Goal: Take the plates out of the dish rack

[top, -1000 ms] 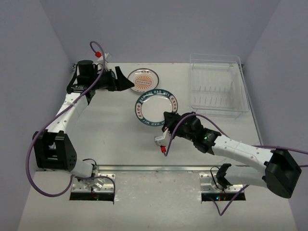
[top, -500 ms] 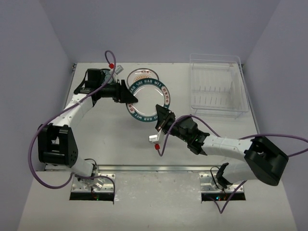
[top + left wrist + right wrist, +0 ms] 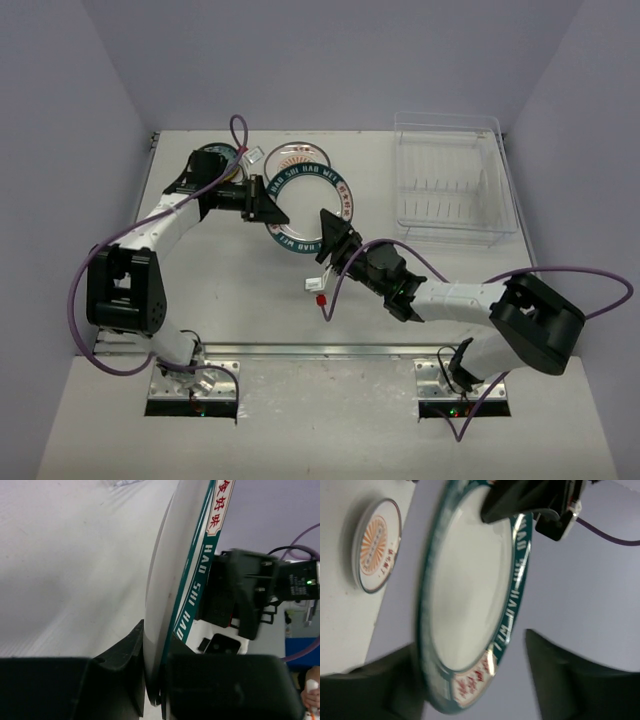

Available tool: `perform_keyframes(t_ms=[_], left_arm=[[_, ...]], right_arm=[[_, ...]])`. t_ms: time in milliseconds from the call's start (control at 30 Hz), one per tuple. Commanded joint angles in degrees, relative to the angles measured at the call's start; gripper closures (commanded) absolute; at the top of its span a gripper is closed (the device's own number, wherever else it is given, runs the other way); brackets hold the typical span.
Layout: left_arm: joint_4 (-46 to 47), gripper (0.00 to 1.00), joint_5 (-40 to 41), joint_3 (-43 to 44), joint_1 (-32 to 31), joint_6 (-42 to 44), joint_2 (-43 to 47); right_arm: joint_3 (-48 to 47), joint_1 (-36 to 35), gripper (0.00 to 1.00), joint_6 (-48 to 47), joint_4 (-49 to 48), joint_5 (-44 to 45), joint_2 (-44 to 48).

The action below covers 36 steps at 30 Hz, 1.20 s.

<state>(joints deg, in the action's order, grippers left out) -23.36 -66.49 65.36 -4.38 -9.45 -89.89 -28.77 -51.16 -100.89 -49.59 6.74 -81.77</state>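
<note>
The left claw [image 3: 268, 207] pinches the rim of the tilted white round plate with teal lettered border [image 3: 310, 205]. The right claw [image 3: 331, 233] straddles the opposite rim, jaws apart. The clear plastic dish rack [image 3: 450, 180] sits well to its right.

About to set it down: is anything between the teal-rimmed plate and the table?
The sunburst plate lies flat below the far edge of the teal-rimmed plate; the right gripper flanks its near rim.
</note>
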Motion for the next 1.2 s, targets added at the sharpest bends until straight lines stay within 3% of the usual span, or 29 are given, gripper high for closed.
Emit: perform_keyframes(t_ms=[0,33,100,267,467,600,900,1000,1033,1167], left_arm=[[6.7,1.0,5.0,2.6,0.0,0.8,-1.0],[8.0,1.0,6.1,3.3,0.2,-0.4,-1.3],[11.3,1.0,10.9,6.8,0.5,-4.1,-2.9],[12.1,1.0,21.8,15.6,1.3,-6.7,-10.1],[11.1,1.0,25.9,27.6,3.9,-10.8,-23.4],[11.9,1.0,30.0,30.2,4.1,-10.9,-26.9],[9.8,0.99,27.1,40.1,4.2,-11.5,-37.9],[9.2,0.91,27.7,40.5,4.2,-11.3,-39.1],[9.0,0.82,28.4,40.5,4.2,-11.2,-39.4],[7.6,0.61,30.1,40.8,4.1,-10.6,-39.9]], right_arm=[[0.2,0.0,0.18,2.7,-11.5,3.3,3.8],[0.5,0.1,0.16,3.3,-11.3,4.1,3.9],[1.6,0.5,0.01,4.8,-8.8,6.2,5.2],[4.3,2.3,0.01,6.3,-7.6,8.4,7.1],[4.4,5.6,0.01,9.9,-1.8,11.5,10.7],[3.4,8.0,0.01,13.4,1.7,13.2,12.7],[-3.1,12.1,0.01,26.0,19.6,17.9,17.1],[-3.1,12.8,0.01,27.3,21.1,18.0,17.8],[-3.0,13.1,0.01,27.9,21.4,18.0,17.9],[-3.5,13.4,0.01,29.6,23.7,18.0,18.1]])
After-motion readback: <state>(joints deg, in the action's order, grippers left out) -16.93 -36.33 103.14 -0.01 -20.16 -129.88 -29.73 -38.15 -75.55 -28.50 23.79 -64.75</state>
